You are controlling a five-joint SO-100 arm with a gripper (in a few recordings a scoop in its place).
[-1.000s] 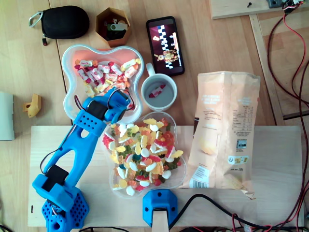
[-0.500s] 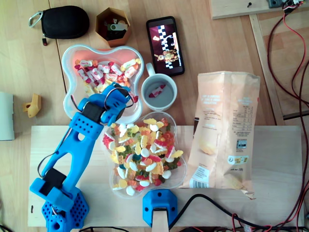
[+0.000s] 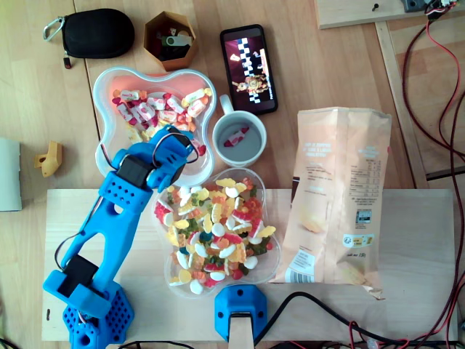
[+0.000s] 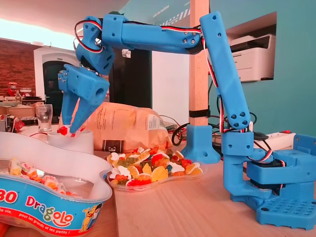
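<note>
My blue gripper (image 4: 66, 130) hangs pointing down, shut on a small red and white wrapped candy (image 4: 62, 131) at its tips. It hovers just left of the white mug (image 4: 74, 141). In the overhead view the gripper (image 3: 180, 145) sits over the lower right part of the white flower-shaped bowl (image 3: 102, 87) of wrapped candies, left of the mug (image 3: 254, 149), which has one wrapped candy (image 3: 235, 137) inside. The fingertips are hidden under the wrist there. The same bowl (image 4: 44, 205) fills the near left of the fixed view.
A clear dish (image 3: 275, 246) heaped with gummy sweets lies on the wooden board (image 3: 407, 291) below the mug. A snack bag (image 3: 334, 196) lies to the right. A phone (image 3: 248, 69), brown box (image 3: 171, 40) and black pouch (image 3: 98, 33) sit at the top.
In the overhead view the gripper has shifted slightly up, from the gummy dish's edge further over the candy bowl; the arm swung left.
</note>
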